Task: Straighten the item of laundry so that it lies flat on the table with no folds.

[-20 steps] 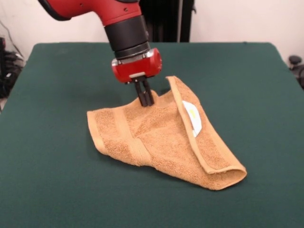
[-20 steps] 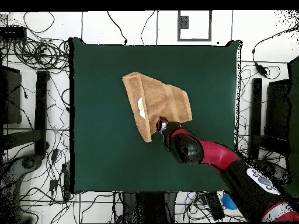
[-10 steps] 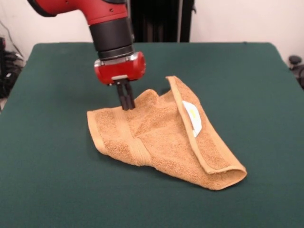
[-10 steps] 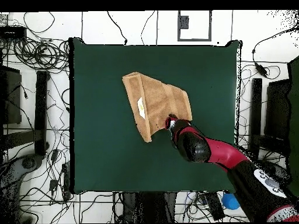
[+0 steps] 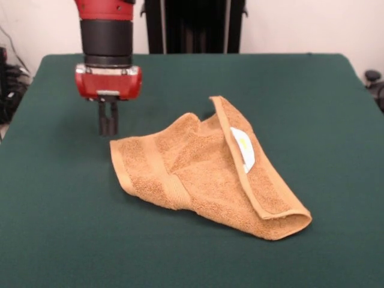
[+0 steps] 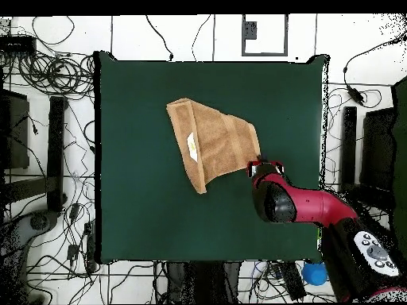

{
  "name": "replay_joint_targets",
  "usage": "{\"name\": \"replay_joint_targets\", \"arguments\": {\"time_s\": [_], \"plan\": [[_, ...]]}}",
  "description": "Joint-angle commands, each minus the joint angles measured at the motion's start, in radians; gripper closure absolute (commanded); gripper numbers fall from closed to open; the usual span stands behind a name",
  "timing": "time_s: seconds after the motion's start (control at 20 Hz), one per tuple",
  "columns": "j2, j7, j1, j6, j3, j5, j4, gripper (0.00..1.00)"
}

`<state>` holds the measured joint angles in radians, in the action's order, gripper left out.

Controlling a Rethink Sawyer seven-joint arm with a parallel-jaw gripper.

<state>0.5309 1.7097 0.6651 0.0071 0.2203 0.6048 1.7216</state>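
While the gripper (image 5: pixel 108 127) hung just beside the towel (image 5: pixel 204 174), its two dark fingers looked pressed together and held nothing. I saw the towel near the middle of the table (image 5: pixel 312 108), one side doubled over, white label (image 5: pixel 243 149) showing. I judged I should pinch the folded border and draw it outward, low and slow. The terry looked soft and tan; the table cloth was plain green.
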Motion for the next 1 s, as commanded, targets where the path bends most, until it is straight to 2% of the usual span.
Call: {"name": "replay_joint_targets", "arguments": {"time_s": [0.05,0.15,0.25,0.35,0.6,0.7,1.0], "plan": [[0.048,0.05,-0.208,-0.147,-0.22,0.064,-0.148,1.0],[0.041,0.06,-0.215,-0.146,-0.225,0.063,-0.162,1.0],[0.05,0.056,-0.193,-0.106,-0.189,0.073,-0.162,1.0],[0.048,0.047,-0.135,-0.057,-0.124,0.082,-0.132,1.0],[-0.067,0.01,0.05,0.093,0.117,0.021,-0.113,1.0],[-0.094,0.008,0.09,0.126,0.175,-0.003,-0.096,1.0],[-0.121,0.067,0.128,0.155,0.247,-0.077,-0.027,1.0]]}}
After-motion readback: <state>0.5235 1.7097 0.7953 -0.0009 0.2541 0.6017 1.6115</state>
